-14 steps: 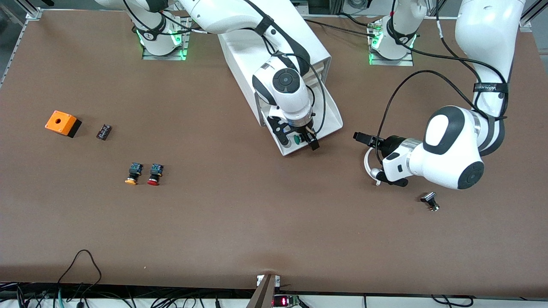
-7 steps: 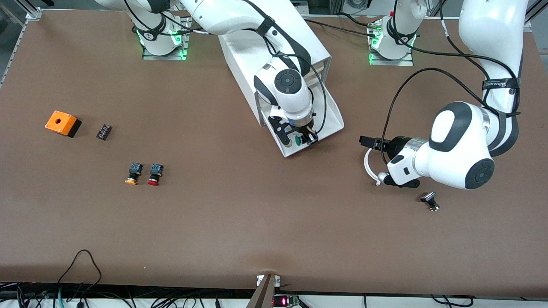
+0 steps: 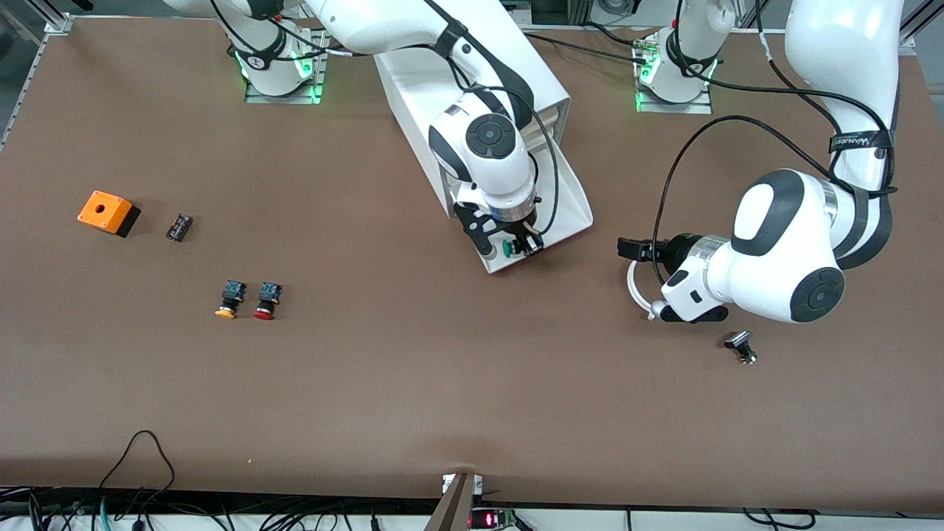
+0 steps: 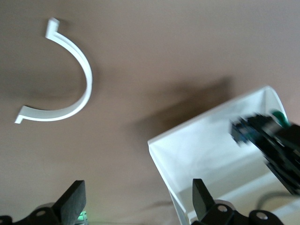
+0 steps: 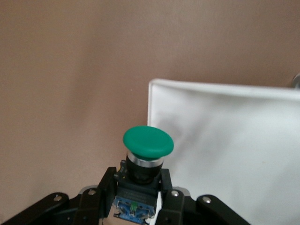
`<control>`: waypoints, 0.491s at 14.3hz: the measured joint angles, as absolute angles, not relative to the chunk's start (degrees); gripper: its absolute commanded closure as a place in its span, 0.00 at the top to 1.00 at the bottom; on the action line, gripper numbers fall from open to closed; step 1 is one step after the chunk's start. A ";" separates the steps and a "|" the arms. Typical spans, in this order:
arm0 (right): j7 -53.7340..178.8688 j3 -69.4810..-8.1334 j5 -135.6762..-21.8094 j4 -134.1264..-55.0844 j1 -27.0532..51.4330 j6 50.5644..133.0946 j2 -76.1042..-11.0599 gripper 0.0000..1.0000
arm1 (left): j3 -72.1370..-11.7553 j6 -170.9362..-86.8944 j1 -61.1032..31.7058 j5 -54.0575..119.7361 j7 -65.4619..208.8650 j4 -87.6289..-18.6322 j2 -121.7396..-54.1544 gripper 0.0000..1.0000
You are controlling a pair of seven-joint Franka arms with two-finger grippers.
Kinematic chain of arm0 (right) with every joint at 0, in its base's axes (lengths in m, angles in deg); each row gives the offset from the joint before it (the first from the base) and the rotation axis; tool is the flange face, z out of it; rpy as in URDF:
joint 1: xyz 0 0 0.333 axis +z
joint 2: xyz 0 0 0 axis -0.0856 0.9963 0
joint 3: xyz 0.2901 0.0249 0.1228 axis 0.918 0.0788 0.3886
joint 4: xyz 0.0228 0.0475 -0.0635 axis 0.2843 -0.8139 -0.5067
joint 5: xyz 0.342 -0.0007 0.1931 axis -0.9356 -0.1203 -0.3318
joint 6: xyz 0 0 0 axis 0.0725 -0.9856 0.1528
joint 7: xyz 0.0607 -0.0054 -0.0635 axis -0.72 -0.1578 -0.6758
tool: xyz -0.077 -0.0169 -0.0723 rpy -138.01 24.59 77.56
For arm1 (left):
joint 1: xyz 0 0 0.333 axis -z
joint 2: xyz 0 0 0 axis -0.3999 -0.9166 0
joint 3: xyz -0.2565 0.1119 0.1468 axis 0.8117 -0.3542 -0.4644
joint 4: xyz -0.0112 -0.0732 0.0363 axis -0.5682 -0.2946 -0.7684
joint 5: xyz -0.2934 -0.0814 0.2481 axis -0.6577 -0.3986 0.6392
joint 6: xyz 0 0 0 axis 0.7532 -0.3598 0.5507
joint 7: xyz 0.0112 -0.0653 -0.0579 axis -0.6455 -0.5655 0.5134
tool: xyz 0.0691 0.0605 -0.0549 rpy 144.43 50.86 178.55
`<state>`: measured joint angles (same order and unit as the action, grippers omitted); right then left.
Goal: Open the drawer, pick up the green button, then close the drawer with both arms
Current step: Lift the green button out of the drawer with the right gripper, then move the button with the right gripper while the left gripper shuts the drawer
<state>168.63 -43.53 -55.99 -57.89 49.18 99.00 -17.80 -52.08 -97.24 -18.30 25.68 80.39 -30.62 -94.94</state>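
The drawer (image 3: 571, 210) stands pulled out of the white cabinet (image 3: 546, 81); its tray also shows in the left wrist view (image 4: 211, 145) and the right wrist view (image 5: 225, 140). My right gripper (image 3: 518, 247) is shut on the button (image 3: 508, 248) and holds it over the drawer's front corner. In the right wrist view the green cap (image 5: 148, 142) points away from the gripper (image 5: 139, 192), with the black body between the fingers. My left gripper (image 3: 627, 247) is open and empty (image 4: 138, 201), beside the drawer toward the left arm's end.
A white C-shaped strip (image 3: 633, 287) lies under the left wrist (image 4: 79, 89). A small black and silver part (image 3: 740, 346) lies nearer the camera. An orange box (image 3: 108, 212), a small black piece (image 3: 178, 226), an orange-capped button (image 3: 229, 299) and a red-capped button (image 3: 266, 301) lie toward the right arm's end.
My right gripper's fingers have shut on the green button and shifted it slightly toward the right arm's end. My left arm has drawn back a little from the drawer.
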 measured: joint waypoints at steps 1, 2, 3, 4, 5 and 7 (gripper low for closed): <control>165.52 -43.65 -55.99 -57.02 48.25 96.98 -18.86 0.00 | -51.80 -98.34 -17.84 26.84 83.37 -30.46 -94.88 1.00; 161.84 -43.65 -55.99 -56.58 47.21 95.57 -19.93 0.00 | -51.73 -99.25 -16.92 28.02 86.38 -30.45 -94.85 1.00; 156.96 -43.65 -56.01 -56.50 46.09 94.06 -21.02 0.00 | -51.72 -100.16 -15.59 29.30 89.78 -30.50 -94.86 1.00; 151.63 -43.66 -56.01 -56.50 45.08 92.08 -21.87 0.00 | -51.69 -101.29 -14.10 30.47 93.15 -30.71 -94.89 1.00; 145.90 -43.70 -56.02 -56.50 44.12 89.19 -22.46 0.00 | -51.68 -102.97 -12.60 31.14 96.13 -31.29 -94.92 1.00; 134.12 -44.06 -56.02 -56.53 41.77 83.59 -23.19 0.00 | -51.68 -108.20 -10.34 32.53 100.18 -34.07 -95.04 1.00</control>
